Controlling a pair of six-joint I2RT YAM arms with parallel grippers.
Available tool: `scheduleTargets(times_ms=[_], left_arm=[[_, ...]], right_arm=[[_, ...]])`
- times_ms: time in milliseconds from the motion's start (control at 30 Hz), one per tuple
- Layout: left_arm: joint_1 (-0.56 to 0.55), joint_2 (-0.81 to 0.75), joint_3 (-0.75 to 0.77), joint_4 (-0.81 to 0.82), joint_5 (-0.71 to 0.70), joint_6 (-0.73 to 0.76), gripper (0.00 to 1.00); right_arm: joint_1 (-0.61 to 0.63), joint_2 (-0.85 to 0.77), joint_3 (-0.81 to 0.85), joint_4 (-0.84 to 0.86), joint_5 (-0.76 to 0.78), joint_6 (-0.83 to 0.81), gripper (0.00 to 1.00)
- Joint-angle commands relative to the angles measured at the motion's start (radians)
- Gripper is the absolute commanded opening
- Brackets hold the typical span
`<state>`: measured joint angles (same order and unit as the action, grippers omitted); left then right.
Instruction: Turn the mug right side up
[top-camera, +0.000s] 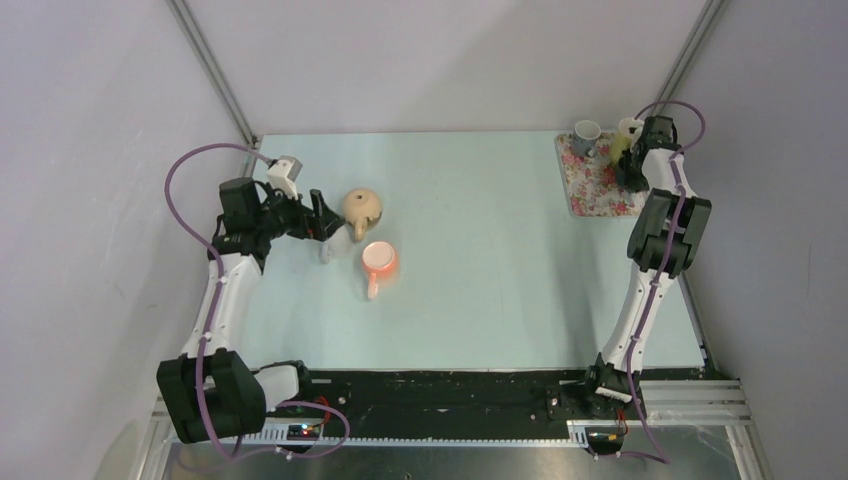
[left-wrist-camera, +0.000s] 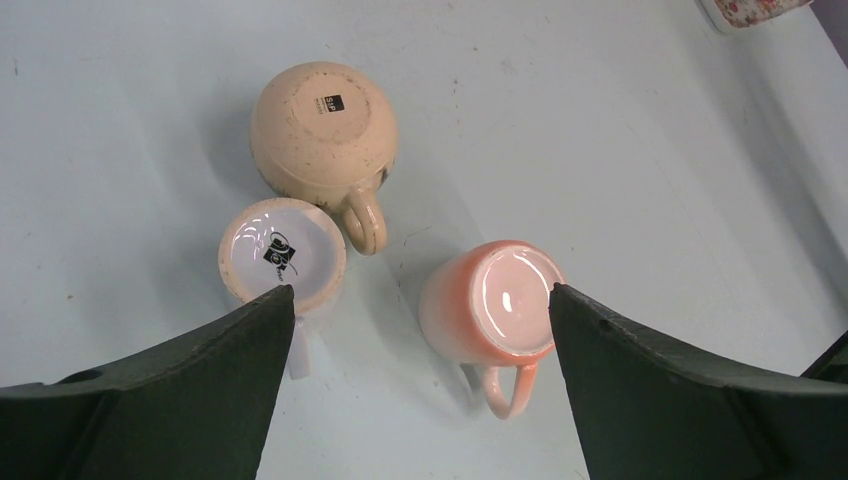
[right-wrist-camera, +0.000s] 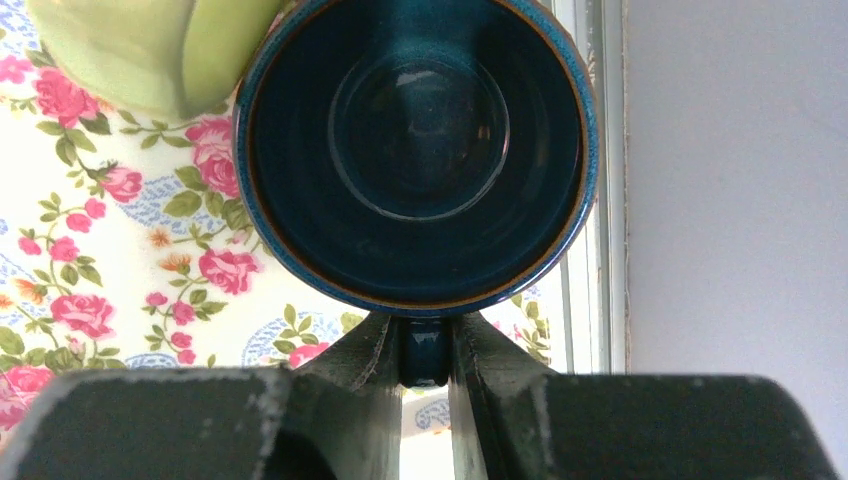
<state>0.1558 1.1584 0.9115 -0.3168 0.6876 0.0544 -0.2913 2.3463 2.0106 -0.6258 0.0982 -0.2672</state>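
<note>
Looking down the right wrist camera, I see my right claw (right-wrist-camera: 425, 345) clamped on the handle of the dark blue mug (right-wrist-camera: 418, 150), with its two fingers (right-wrist-camera: 365, 360) pressed against either side of that handle. The mug's mouth faces the camera and I can see straight down to its glossy bottom, so it is right side up. It is over the flowered tray (right-wrist-camera: 100, 250), which lies in the far right corner of the table (top-camera: 500, 260). I cannot tell whether the mug's base touches the tray. A pale green mug (right-wrist-camera: 150, 45) is just beside its rim. From the top camera I also see a grey mug (top-camera: 586, 132) standing mouth up at the tray's far left corner.

Near the far left corner of the table, my left claw (left-wrist-camera: 420, 290) stands wide apart and holds nothing. It hovers near three mugs, all bottom up on the table. The beige mug (left-wrist-camera: 322, 125) is the farthest of them from the near edge, and its handle points towards that edge. The small white mug (left-wrist-camera: 282, 250) sits just beside that handle, on the side of the left edge, partly under one finger. The orange mug (left-wrist-camera: 505, 300) stands a little apart towards the right edge, its handle also pointing at the near edge, with both fingertips to the left of it.
</note>
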Motion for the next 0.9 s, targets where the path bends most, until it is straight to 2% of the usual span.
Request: scheduleTargets(times_ms=[0, 867], left_arm=[[0.007, -0.001, -0.002, 0.013, 0.016, 0.028, 1.00], [0.007, -0.002, -0.003, 0.014, 0.003, 0.011, 1.00]], right_arm=[[0.006, 0.021, 0.071, 0.010, 0.023, -0.015, 0.00], [0.039, 0.144, 0.227, -0.099, 0.054, -0.089, 0.00]])
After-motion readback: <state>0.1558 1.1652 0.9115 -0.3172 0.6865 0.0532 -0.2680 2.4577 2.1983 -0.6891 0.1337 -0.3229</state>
